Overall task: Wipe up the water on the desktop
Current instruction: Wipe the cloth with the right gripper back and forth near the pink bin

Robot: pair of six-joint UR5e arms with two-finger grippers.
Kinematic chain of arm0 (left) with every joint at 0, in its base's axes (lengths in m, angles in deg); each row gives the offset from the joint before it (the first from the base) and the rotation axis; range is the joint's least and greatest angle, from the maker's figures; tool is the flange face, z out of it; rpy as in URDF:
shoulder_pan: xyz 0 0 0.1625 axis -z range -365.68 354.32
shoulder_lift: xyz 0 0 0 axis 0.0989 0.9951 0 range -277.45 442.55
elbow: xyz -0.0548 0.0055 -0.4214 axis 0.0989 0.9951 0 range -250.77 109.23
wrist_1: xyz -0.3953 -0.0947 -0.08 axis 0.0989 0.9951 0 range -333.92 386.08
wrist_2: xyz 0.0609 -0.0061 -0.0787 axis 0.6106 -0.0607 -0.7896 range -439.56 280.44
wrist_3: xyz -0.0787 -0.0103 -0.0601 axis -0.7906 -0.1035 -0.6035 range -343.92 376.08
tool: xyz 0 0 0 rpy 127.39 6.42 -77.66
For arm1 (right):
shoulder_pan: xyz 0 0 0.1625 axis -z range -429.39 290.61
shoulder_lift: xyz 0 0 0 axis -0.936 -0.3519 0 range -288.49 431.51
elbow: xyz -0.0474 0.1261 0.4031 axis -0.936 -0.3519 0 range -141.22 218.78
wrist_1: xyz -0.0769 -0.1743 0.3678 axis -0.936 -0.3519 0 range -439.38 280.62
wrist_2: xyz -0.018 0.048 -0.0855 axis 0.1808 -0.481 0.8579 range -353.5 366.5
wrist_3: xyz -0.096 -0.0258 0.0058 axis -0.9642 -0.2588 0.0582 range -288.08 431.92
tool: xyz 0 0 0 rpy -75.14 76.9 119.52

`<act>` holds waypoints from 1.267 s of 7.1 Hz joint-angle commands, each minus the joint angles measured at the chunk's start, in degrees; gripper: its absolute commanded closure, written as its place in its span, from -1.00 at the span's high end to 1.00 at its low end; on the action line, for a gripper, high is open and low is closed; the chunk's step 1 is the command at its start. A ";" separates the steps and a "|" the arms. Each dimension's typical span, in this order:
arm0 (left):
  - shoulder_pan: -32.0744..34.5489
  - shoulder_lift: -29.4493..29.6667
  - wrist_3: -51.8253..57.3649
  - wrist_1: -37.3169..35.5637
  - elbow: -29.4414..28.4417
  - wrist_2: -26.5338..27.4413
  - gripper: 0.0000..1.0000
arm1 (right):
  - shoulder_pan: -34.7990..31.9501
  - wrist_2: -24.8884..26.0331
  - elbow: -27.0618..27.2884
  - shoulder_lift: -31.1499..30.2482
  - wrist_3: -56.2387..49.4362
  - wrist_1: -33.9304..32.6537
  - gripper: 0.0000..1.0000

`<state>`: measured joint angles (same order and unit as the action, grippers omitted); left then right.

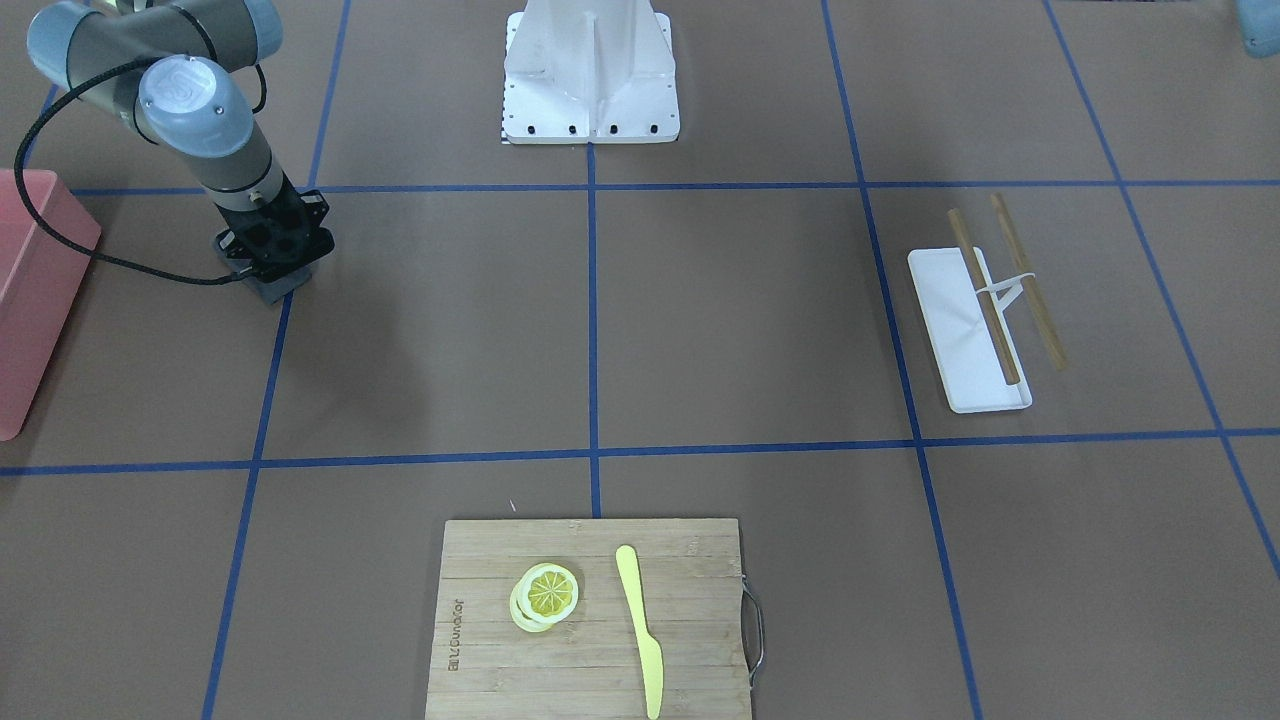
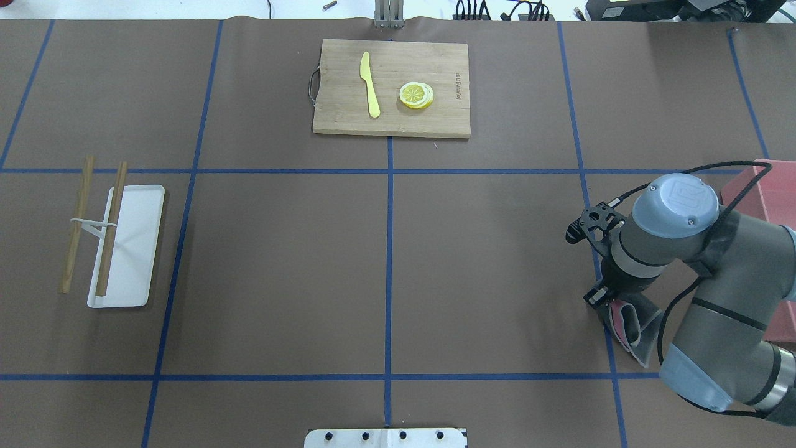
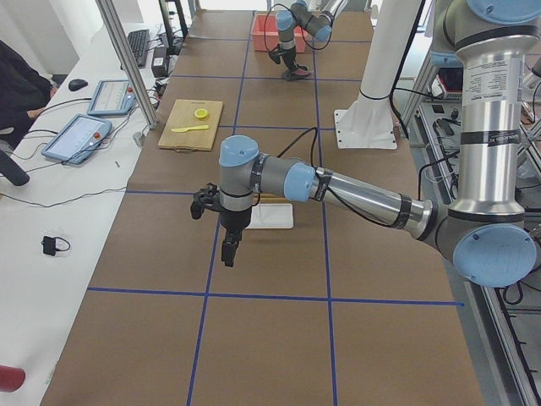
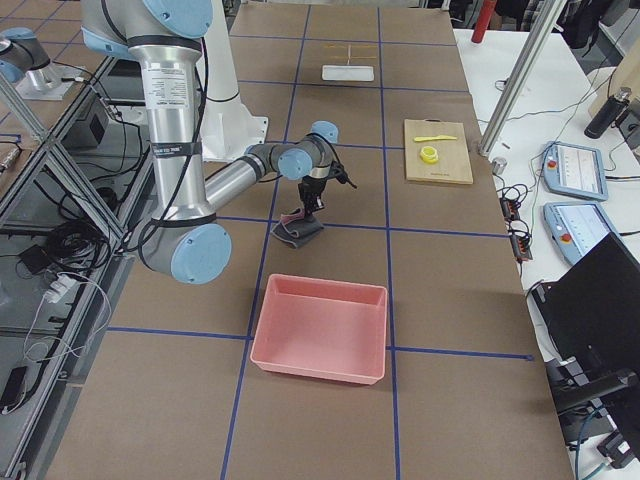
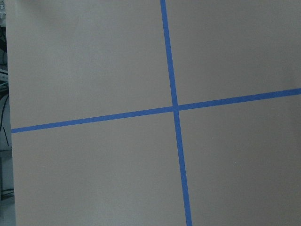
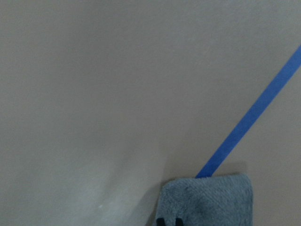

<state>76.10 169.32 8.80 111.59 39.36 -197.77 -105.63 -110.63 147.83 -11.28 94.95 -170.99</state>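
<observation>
Pressing a grey, pink-lined cloth point(image 2: 631, 323) onto the brown worktop point(image 2: 280, 280), the right jaws are clenched on the cloth's upper fold; the cloth sits across a blue tape line point(image 2: 574, 124), near a pink bin point(image 4: 315, 362); the worktop spans the whole scene, crossed by tape into big rectangles; the left jaws hang over it near a white tray point(image 2: 134, 274), shown only by the side camera, so I cannot tell whether they are released or clenched; two wooden sticks point(image 2: 112, 230) rest at the tray's edge; a cutting board point(image 2: 435, 118) carries lemon slices point(image 2: 416, 95) and a yellow knife point(image 2: 369, 84).
</observation>
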 commanded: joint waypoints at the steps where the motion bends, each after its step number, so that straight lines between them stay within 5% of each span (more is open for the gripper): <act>1: -0.04 0.06 -0.10 0.00 -0.10 0.00 0.96 | -8.99 0.06 -10.21 4.20 -12.77 0.12 -1.00; 6: -0.04 -0.03 -0.10 0.00 -0.62 0.00 0.96 | -19.91 -7.23 -10.53 8.08 -16.17 -0.85 -1.00; 7: -0.04 -0.11 -0.10 0.00 -0.62 0.00 0.96 | -22.02 -7.41 -7.39 8.08 -16.17 -1.46 -1.00; 9: 0.05 -0.46 -0.10 0.00 -0.18 0.00 0.96 | -27.63 -7.85 3.14 12.36 -16.17 -14.75 -1.00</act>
<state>76.11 169.06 8.69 111.59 39.01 -197.77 -129.87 -118.23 145.02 -1.51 78.78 -178.13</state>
